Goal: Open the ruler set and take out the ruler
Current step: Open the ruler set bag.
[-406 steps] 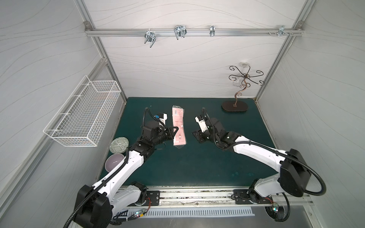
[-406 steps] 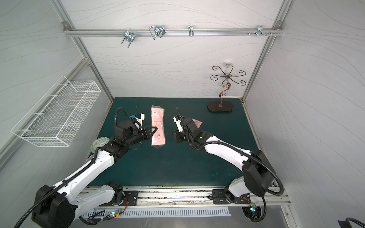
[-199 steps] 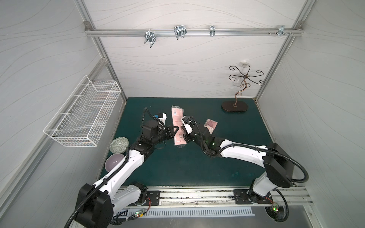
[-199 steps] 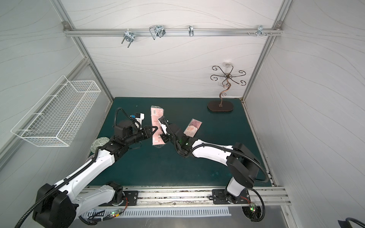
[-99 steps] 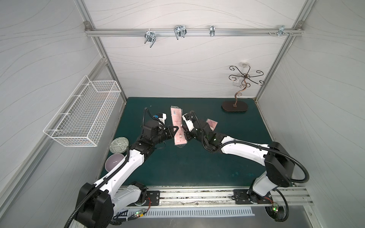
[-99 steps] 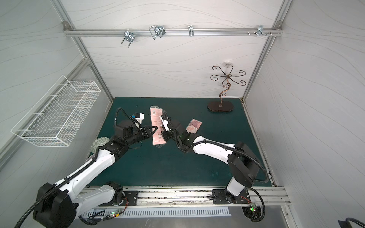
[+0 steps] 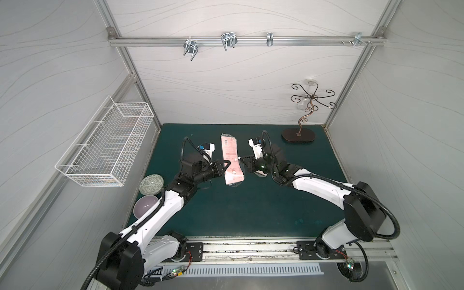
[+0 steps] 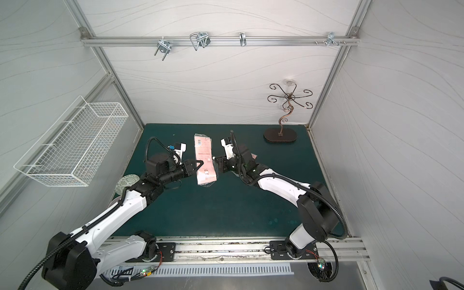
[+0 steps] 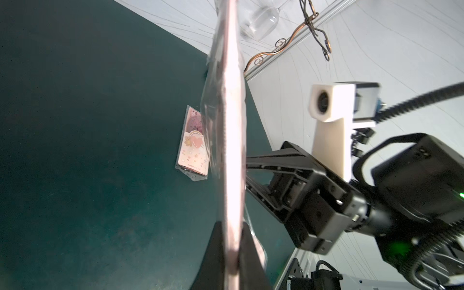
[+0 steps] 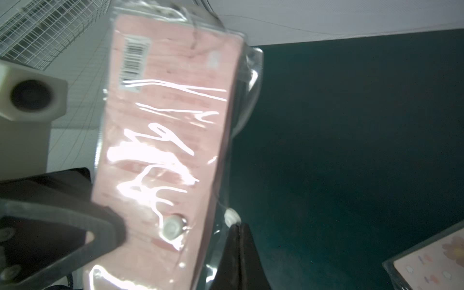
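Left pincer (image 7: 227, 164) above dark-green mat (image 7: 251, 213), white walls (image 7: 226, 88)

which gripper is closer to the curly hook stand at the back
Right. The right gripper pinches the ruler set on the edge facing the hook stand; the left gripper clamps the opposite edge, farther away.

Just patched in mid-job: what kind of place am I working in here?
Most likely a lab robot test cell, not a home: white walls set in an aluminium frame, a green mat as the work surface, and a rail along its front edge.
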`<state>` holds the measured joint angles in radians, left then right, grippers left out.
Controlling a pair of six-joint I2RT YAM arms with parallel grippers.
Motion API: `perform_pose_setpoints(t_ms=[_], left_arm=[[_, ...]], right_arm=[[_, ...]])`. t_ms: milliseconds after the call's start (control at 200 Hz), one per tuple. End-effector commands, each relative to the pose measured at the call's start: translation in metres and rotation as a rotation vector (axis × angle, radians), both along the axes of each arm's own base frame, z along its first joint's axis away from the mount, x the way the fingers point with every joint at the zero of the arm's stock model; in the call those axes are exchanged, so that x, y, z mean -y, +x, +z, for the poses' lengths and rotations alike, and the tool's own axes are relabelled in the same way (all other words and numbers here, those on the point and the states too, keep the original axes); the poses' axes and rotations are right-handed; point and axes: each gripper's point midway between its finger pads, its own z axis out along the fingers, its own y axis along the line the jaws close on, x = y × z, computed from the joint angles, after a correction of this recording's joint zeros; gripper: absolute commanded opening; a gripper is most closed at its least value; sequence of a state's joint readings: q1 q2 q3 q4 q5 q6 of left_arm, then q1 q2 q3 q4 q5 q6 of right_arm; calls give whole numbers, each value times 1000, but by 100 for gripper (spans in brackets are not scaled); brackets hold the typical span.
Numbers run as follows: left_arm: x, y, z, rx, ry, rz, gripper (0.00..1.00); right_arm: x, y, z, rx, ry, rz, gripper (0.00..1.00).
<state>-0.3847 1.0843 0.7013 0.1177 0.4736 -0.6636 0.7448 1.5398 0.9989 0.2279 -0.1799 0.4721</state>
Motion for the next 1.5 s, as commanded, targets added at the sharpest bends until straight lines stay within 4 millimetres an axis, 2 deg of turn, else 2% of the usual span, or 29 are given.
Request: perform_pose_setpoints(t_ms=[0,75,175,255,330,405,455,545,620,700,745,815,970,1296,1496], left_arm=[[7,-8,31,116,-42,-63,0],[7,-8,32,129,-39,-63,0],[5,-5,26,124,-35,-44,0],[0,0,15,104,10,-11,23],[-6,5,6,83,48,26,51],[-6,7,-2,70,60,30,56],[-4,10,-7,54,64,27,65],[-2,12,-16,15,72,19,64],[1,12,-21,-7,61,3,64],[9,12,-28,-27,38,-35,66],[14,13,-36,-50,29,-53,71],[21,14,-49,-92,8,-82,71],[34,17,-71,-168,-37,-124,73],[41,16,-98,-219,9,-145,72],[46,19,-123,-281,32,-158,71]], right_arm=[[25,19,-14,-84,-1,-129,0],[23,15,-11,-77,15,-94,0],[18,6,4,-78,104,-27,0],[19,-3,18,-64,150,21,0],[23,-10,26,-53,158,44,0],[26,-18,33,-49,178,79,0],[26,-23,34,-46,175,99,0],[32,-28,29,-44,155,90,0],[37,-31,15,-44,120,77,0],[42,-31,-1,-59,106,60,0],[42,-32,-9,-74,108,58,0],[43,-30,-18,-90,115,40,0],[42,-24,-29,-105,144,4,0],[34,-12,-52,-179,176,-71,0],[28,-9,-65,-230,206,-87,0]])
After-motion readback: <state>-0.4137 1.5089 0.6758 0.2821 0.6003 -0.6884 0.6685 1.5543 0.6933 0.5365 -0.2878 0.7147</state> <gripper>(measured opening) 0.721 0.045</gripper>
